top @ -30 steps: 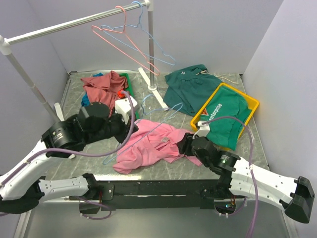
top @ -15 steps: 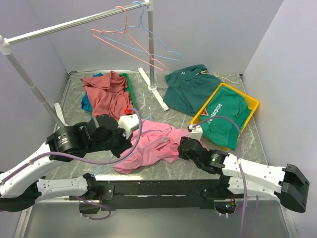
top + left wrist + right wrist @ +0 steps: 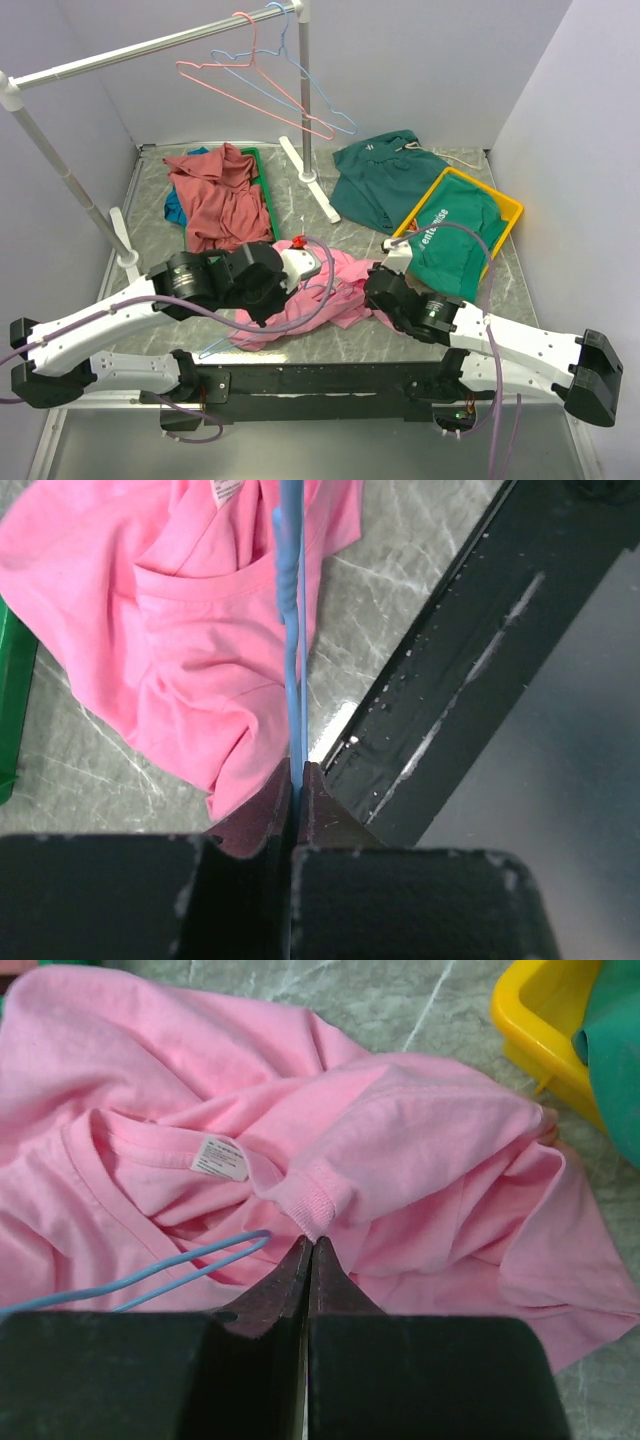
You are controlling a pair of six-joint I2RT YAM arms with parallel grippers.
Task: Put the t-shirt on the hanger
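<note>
The grey marbled worktop [image 3: 150, 215] carries the pink t-shirt [image 3: 420, 1130], which lies crumpled near its front edge, between the two arms, with the neck opening and its white label [image 3: 220, 1157] facing up. The light-blue hanger [image 3: 289, 630] lies across that cloth. The left claw [image 3: 297, 770] is closed tight on one of its wires, and the wire runs away from the claw over the shirt. The right claw [image 3: 308, 1242] is pinched narrow on a fold of the ribbed collar [image 3: 310, 1205], just beside a rounded end of the hanger. The likely trouble is the wire sliding over the collar instead of into the neck, since the cloth is bunched and the opening is barely held apart. The thin wire may also twist in so small a grip. If the right claw has caught both layers of the collar, the neck would stay shut. Whether it holds one layer or two cannot be told. The hanger's hook and most of its triangle are hidden under the left arm in the overhead view, and the shirt's sleeves are lost in the folds.
</note>
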